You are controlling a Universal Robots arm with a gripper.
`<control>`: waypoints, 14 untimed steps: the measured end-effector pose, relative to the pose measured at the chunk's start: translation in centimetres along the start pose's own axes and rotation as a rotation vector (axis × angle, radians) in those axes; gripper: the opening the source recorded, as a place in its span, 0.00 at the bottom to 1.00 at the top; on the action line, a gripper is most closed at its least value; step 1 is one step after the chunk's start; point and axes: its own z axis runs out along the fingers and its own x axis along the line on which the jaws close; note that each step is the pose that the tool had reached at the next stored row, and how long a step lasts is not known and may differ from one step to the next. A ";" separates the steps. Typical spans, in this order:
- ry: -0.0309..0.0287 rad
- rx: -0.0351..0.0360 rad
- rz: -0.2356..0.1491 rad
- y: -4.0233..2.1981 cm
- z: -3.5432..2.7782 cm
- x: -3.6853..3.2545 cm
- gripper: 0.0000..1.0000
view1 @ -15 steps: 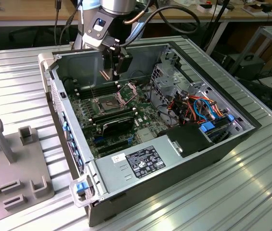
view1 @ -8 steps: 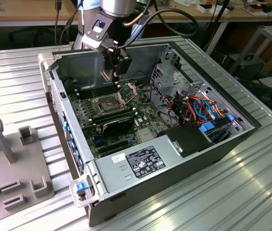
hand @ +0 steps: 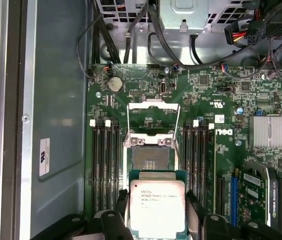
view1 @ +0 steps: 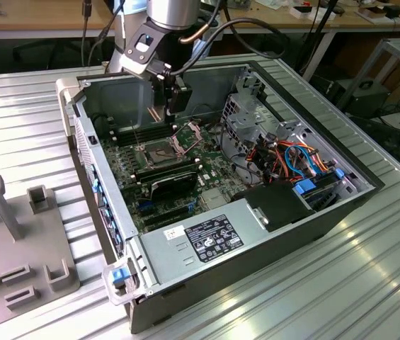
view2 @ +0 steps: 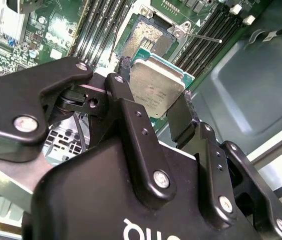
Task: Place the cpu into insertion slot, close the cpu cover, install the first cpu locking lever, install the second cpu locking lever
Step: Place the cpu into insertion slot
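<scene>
My gripper (hand: 157,212) is shut on the cpu (hand: 157,206), a flat silver-topped chip with a green rim, gripped on two opposite edges by the black fingers (hand: 122,206). The chip hangs above the board, just beside the insertion slot (hand: 152,157), whose dark pin field lies bare. The cpu cover (hand: 153,116) is swung open on the far side of the slot, with thin wire levers along its sides. In the second wrist view the cpu (view2: 155,86) sits between the fingers (view2: 127,102), with the slot (view2: 148,36) beyond it. In the exterior view the gripper (view1: 166,108) hovers over the slot (view1: 158,151) and the raised cover (view1: 189,134).
Black memory slots (hand: 106,165) flank the socket on both sides. A finned heat sink (hand: 267,132) and a graphics card (view1: 175,183) lie nearby. The power supply (view1: 210,237), cable bundles (view1: 295,159) and the case walls (view1: 90,142) hem in the board.
</scene>
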 end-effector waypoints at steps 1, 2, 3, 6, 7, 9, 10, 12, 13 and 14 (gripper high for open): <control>0.0000 0.0000 0.000 0.02 0.10 0.02 0.54; 0.0001 0.0000 0.001 0.04 0.19 0.04 0.54; -0.0001 0.0000 0.001 0.06 0.29 0.06 0.54; 0.0000 0.0000 0.004 0.15 0.71 0.14 0.54; -0.0002 0.0001 0.005 0.16 0.80 0.16 0.54; -0.0002 0.0001 0.008 0.22 1.18 0.26 0.54; -0.0004 0.0002 0.011 0.24 1.42 0.33 0.54; -0.0004 0.0002 0.016 0.27 1.80 0.49 0.54; -0.0005 0.0002 0.018 0.28 1.92 0.56 0.54; -0.0006 0.0003 0.020 0.29 2.04 0.64 0.54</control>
